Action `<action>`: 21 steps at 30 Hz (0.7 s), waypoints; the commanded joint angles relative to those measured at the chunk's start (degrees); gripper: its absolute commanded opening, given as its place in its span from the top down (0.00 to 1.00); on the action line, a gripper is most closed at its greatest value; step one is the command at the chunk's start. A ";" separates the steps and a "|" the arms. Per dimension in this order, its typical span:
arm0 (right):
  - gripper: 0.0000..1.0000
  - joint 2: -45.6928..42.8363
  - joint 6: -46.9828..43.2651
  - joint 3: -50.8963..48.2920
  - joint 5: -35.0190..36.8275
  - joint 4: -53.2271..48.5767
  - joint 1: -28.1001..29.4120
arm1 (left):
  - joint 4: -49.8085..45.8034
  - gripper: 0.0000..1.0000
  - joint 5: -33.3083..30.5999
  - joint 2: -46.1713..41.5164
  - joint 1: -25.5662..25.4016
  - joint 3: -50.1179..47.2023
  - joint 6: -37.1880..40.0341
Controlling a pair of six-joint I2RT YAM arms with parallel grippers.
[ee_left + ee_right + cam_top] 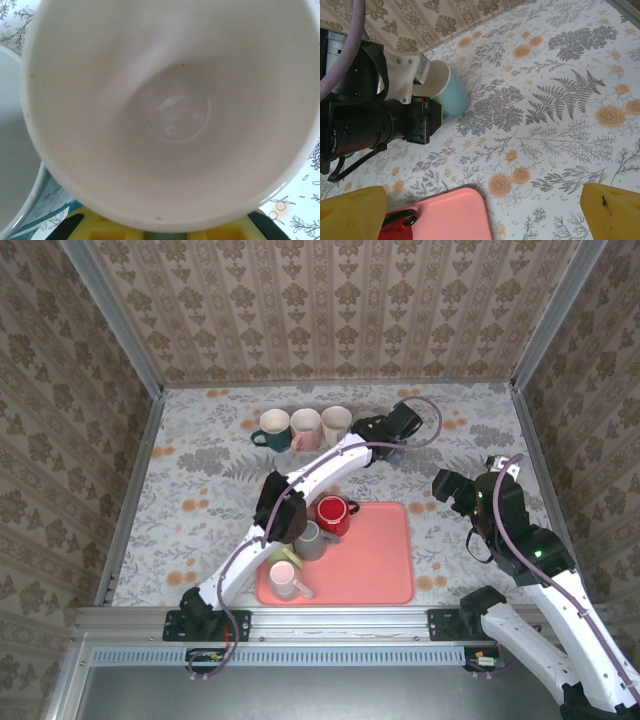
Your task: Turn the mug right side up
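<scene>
The mug (337,422) is pale blue outside and white inside. It stands mouth up at the right end of a row of four at the back of the table. The left wrist view looks straight down into its white inside (175,100), with its near rim lying across my yellow fingers (100,227). My left gripper (362,429) reaches it from the right and is opening at that rim. The right wrist view has the blue wall (455,97) beside the left wrist's black housing. My right gripper (452,490) hovers open over the table, right of the tray, holding nothing.
A dark green mug (270,428), a pink mug (305,427) and a white mug complete the back row. The pink tray (380,570) near the front holds a red mug (333,515), a grey mug (312,540) and a pink mug (288,580). Patterned walls enclose the table.
</scene>
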 commanded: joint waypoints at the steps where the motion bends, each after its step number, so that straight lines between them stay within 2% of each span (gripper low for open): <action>1: 0.00 0.10 -1.72 0.45 -0.23 1.46 -0.28 | 2.89 0.77 -0.31 0.32 1.14 2.71 -2.12; 5: 0.00 0.29 -1.99 0.45 -0.10 1.69 -0.29 | 2.79 0.68 -0.31 -0.04 0.76 2.31 -1.92; 10: 0.00 0.38 -2.04 1.18 -0.46 1.64 -0.22 | 3.60 0.66 -1.27 -3.54 0.28 -2.05 -2.36; 16: 0.00 0.38 -3.53 3.40 -2.13 0.80 -0.29 | 7.03 0.66 -0.58 -13.15 -0.41 -12.49 -2.07; 21: 0.00 -0.62 -9.11 4.62 -8.84 2.73 -0.23 | 13.75 0.64 2.31 -24.40 -1.87 -25.05 -0.27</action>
